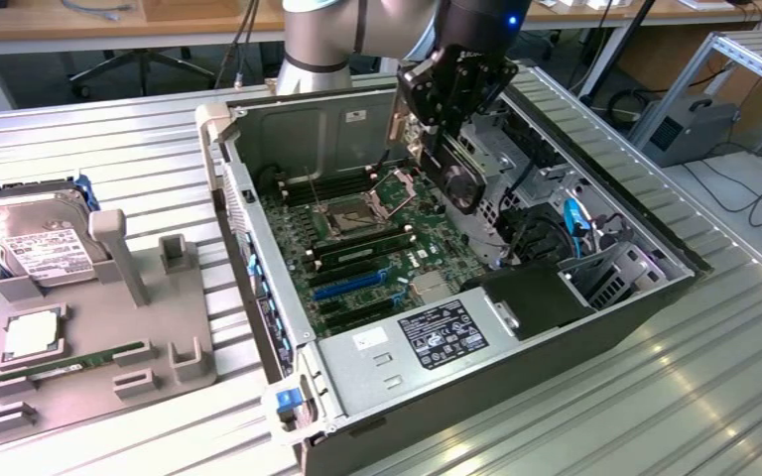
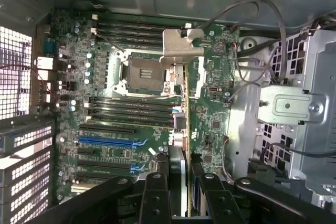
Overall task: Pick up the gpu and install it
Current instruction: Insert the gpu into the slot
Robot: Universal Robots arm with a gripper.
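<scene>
Hazard: the pincer (image 2: 184, 184), pinching the gpu (image 1: 467, 198) edge-on above the motherboard (image 1: 368, 248), holds it seemingly crosswise to the slots (image 2: 113, 142), so any descent before realignment could knock it against the motherboard, bend the bracket (image 2: 181, 43), or twist the thin gpu loose from that narrow grip.
</scene>
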